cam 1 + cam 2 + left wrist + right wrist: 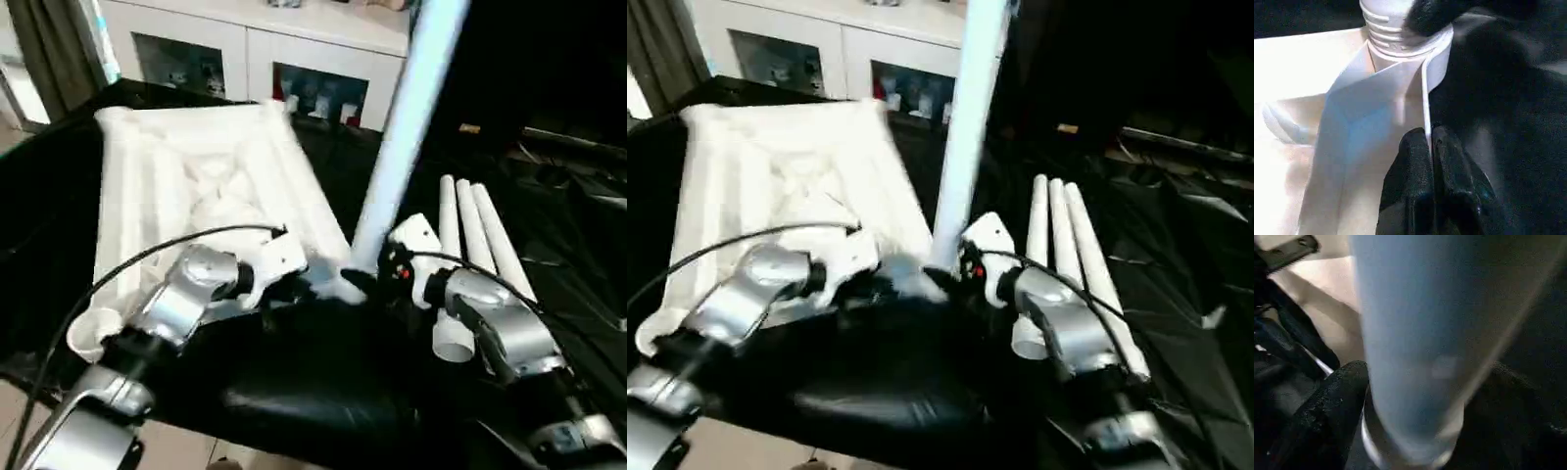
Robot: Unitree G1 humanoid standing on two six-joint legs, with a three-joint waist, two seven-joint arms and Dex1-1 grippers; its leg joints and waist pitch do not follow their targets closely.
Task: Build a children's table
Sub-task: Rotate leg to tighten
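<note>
The children's table's white tabletop (196,186) lies ribbed side up on the black-draped work table. One white tube leg (402,147) stands upright in its near right corner socket, and the leg's threaded end (1383,24) sits in the socket. My left gripper (1431,142) is shut on the tabletop's thin rim wall (1425,98) beside that corner. My right gripper (367,279) is at the leg's base, open, with one black finger (1327,411) beside the tube (1420,333). Three more legs (475,245) lie side by side to the right.
A white cabinet (265,49) with glass doors stands behind the work table. The black drape (323,382) hangs over the near edge, with pale floor (186,450) below. A black cable (127,264) arcs over my left forearm. A curtain (59,49) hangs at the back left.
</note>
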